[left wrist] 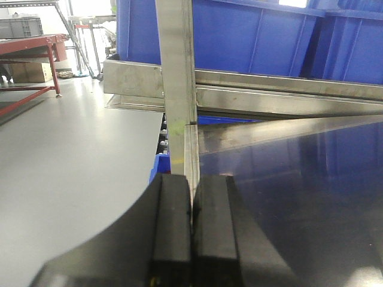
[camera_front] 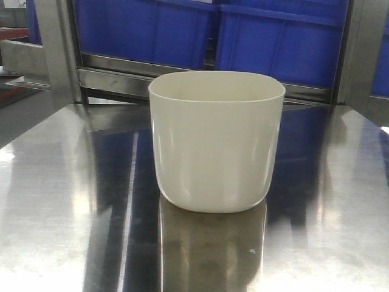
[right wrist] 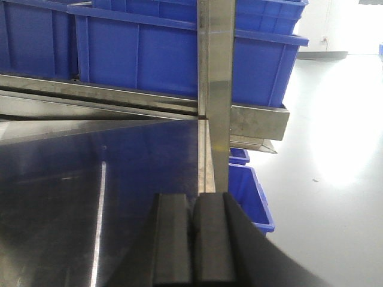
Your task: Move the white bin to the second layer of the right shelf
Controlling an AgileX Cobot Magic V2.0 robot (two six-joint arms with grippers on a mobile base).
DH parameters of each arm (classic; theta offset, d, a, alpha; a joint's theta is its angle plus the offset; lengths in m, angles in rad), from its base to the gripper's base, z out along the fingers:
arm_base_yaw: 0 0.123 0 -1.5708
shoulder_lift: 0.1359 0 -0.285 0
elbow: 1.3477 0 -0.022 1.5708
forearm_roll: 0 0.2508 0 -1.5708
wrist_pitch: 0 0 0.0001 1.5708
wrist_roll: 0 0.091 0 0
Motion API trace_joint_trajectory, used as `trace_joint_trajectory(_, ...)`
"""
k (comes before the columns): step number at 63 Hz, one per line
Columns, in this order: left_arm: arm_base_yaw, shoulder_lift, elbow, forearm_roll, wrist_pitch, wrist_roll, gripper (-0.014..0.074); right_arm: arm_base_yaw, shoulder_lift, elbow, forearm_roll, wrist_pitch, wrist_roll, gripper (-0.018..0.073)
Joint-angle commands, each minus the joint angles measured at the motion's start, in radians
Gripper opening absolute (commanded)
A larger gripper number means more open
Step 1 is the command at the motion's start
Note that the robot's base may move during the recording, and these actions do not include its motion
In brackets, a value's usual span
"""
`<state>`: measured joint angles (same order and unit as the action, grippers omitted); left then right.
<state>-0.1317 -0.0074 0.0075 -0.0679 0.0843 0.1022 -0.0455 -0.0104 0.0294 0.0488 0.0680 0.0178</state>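
Steel counter [camera_front: 55, 207], mirror-bright, fills the lower part of the front view and carries streaks of reflected blue and white.

Blue crates [camera_front: 273, 36], large, side by side, sit just behind the counter's far edge. They rest on a steel rack rail [camera_front: 115, 70] that runs along that edge, slightly above counter level.

Grey floor [left wrist: 66, 155] lies off the counter's left side and again off its right side in the right wrist view.

One steel upright post [left wrist: 178, 89] rises at the counter's left edge. The right wrist view shows a second upright [right wrist: 216, 78] at the counter's right edge.

White bin [camera_front: 216, 143]: glossy cream tub with a rounded-square mouth. It stands upright on the counter about mid-width, short of the far edge and apart from the rail. Its reflection shows on the steel just in front of it.

A smaller blue crate [right wrist: 254, 197] sits lower than the counter, just off its right edge.

Left gripper [left wrist: 191, 182]: over the counter's left edge, in line with the post. Its black pads [left wrist: 173, 227] are pressed flat together with nothing between them.

Right gripper [right wrist: 192, 200]: over the counter's right edge, below the second upright. Its right pads [right wrist: 173, 239] are likewise closed face to face, holding nothing.
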Motion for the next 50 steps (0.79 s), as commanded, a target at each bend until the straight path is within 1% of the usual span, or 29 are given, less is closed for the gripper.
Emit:
trace_joint_trajectory(1,-0.005,-0.014,0.037,-0.006,-0.084,-0.003,0.0085,0.003,-0.020,-0.015,-0.002,-0.106,-0.008,0.0057)
trace_joint_trajectory(17,-0.005,-0.014,0.037,-0.006,-0.084,-0.003,0.0085,0.003,-0.020,-0.016,-0.002,-0.112,-0.008,0.0057)
trace_joint_trajectory(27,-0.005,-0.014,0.037,-0.006,-0.084,-0.003,0.0085,0.003,-0.020,-0.065,-0.002,0.017,-0.008,0.0057)
trace_joint_trajectory(33,-0.005,-0.014,0.037,-0.006,-0.084,-0.003,0.0085,0.003,-0.019,-0.102,-0.004,0.049,-0.008,0.0057)
trace_joint_trajectory(44,-0.005,-0.014,0.037,-0.006,-0.084,-0.003,0.0085,0.003,0.055,-0.199,-0.079,0.205,-0.008,0.0057)
trace_joint_trajectory(50,-0.005,-0.014,0.037,-0.006,-0.084,-0.003,0.0085,0.003,0.127,-0.254,-0.113,0.254,-0.008,0.0057)
